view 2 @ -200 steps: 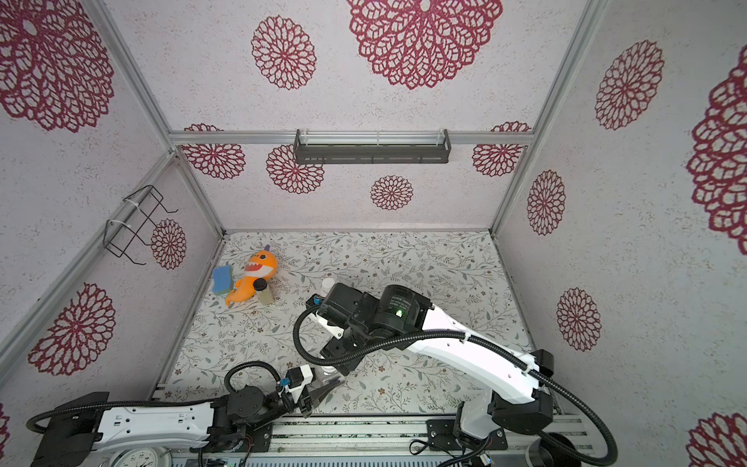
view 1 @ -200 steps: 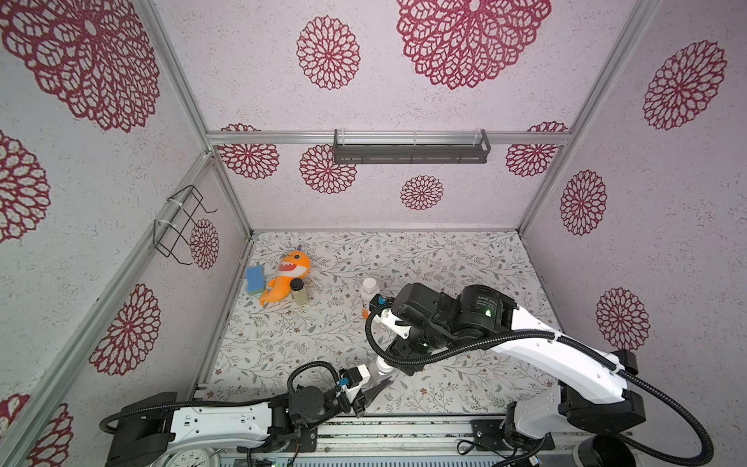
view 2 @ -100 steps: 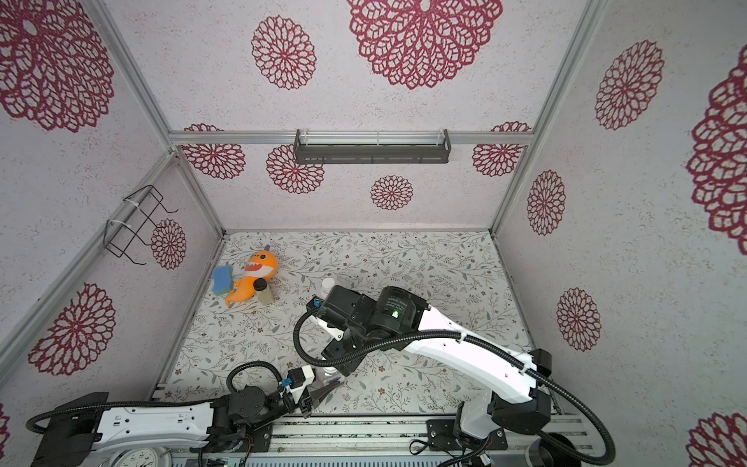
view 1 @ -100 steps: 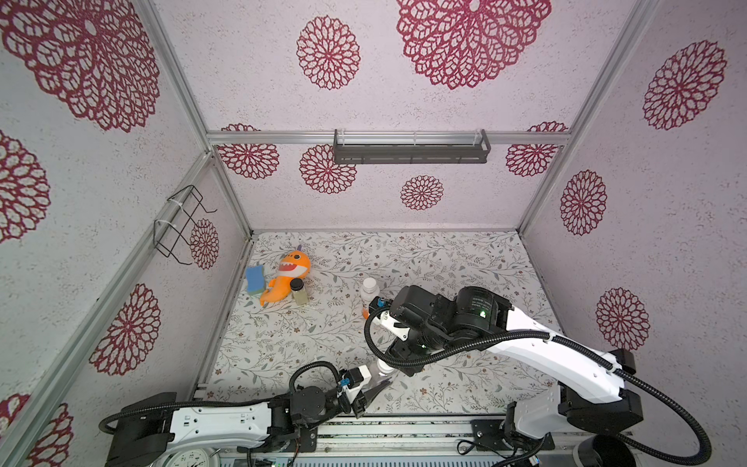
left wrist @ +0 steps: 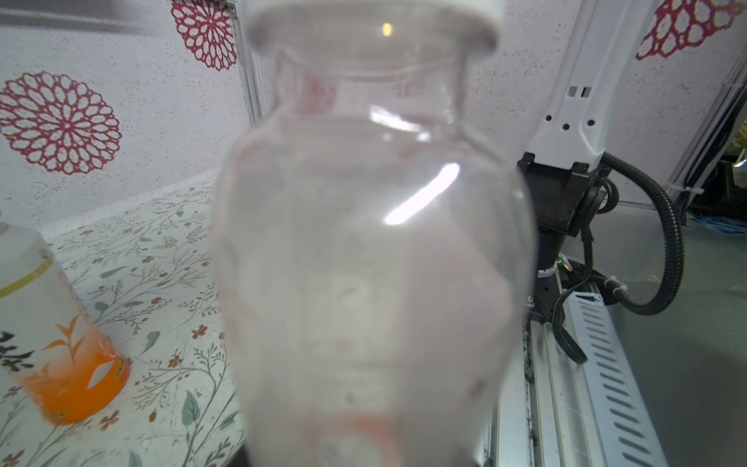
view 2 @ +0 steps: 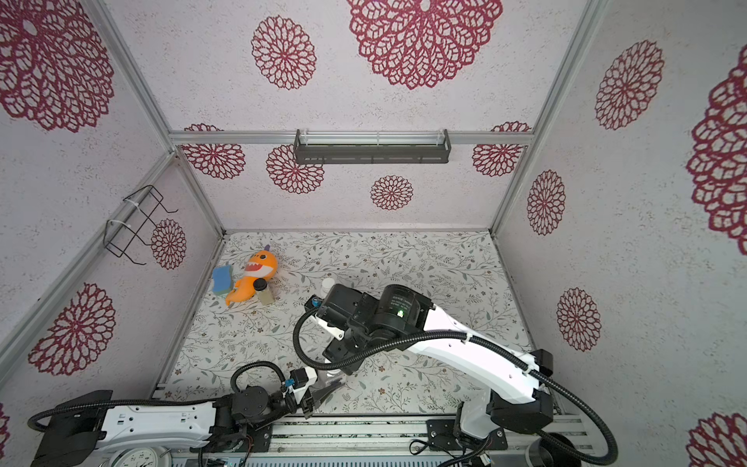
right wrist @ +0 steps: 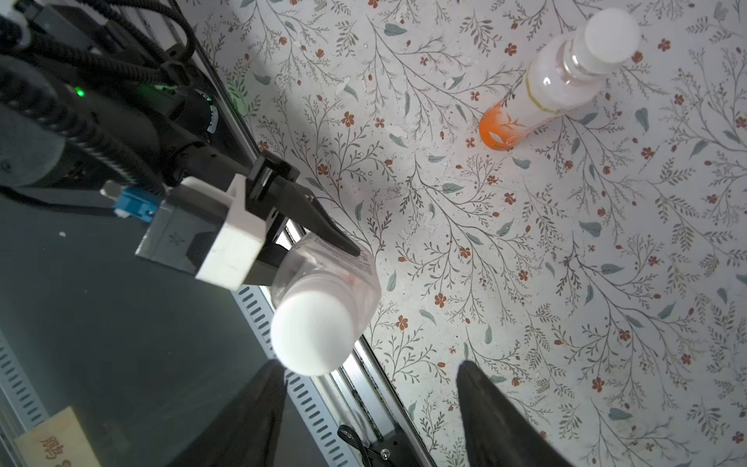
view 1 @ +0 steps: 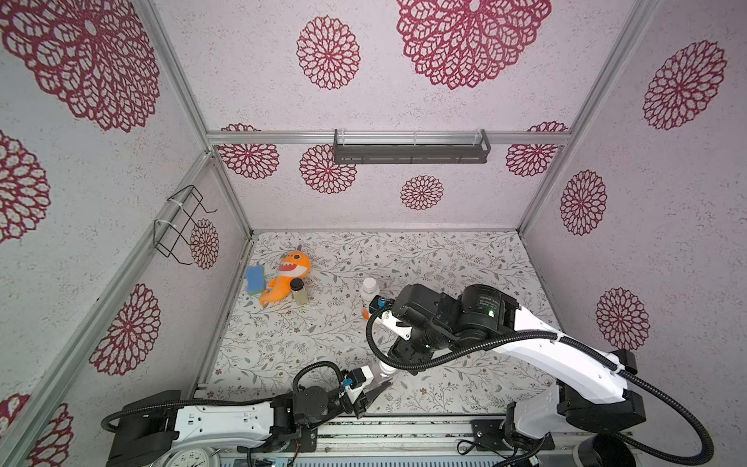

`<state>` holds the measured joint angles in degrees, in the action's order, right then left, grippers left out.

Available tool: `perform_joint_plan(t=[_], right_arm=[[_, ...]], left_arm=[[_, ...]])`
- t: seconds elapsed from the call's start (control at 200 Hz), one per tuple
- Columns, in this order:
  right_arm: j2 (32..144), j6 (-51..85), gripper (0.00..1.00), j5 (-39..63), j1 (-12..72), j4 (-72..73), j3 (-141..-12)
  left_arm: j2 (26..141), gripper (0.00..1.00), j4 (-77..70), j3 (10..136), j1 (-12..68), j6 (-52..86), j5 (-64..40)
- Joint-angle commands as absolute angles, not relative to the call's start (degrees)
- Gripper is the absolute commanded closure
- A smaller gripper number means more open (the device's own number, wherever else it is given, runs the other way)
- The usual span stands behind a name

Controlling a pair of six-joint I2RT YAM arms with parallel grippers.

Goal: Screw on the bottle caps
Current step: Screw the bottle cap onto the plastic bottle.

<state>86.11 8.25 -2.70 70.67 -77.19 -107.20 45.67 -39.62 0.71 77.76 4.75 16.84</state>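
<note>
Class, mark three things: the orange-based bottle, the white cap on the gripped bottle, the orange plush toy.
orange-based bottle (right wrist: 553, 89): right wrist view, on its body.
white cap (right wrist: 311, 333): right wrist view, middle of its top.
orange plush toy (view 1: 293, 265): a top view, on its head.

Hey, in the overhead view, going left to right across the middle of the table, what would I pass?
Blue sponge → orange toy shark → bottle with the orange base → right arm. The little jar overlaps the shark, so I've left it out.
</note>
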Motion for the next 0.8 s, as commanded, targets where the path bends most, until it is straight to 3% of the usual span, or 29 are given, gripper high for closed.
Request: perform_joint_plan(t=[0.0,0.265,0.796], right_arm=[[82.0,2.8,0.30,-3.9,74.0,-77.8,-105.4],[79.4,-0.9,0.31,-4.5,74.4,-76.4,-98.0],[83.5,-2.8,0.31,-5.9,74.4,-73.3,-96.9]], left_arm=[[47.0,0.61,-40.1,1.6,77.6,4.0,14.8],[47.6,0.61,-41.0,1.5,77.8,4.1,13.6],[48.6,0.62,-41.9,1.4,78.0,4.1,13.7]])
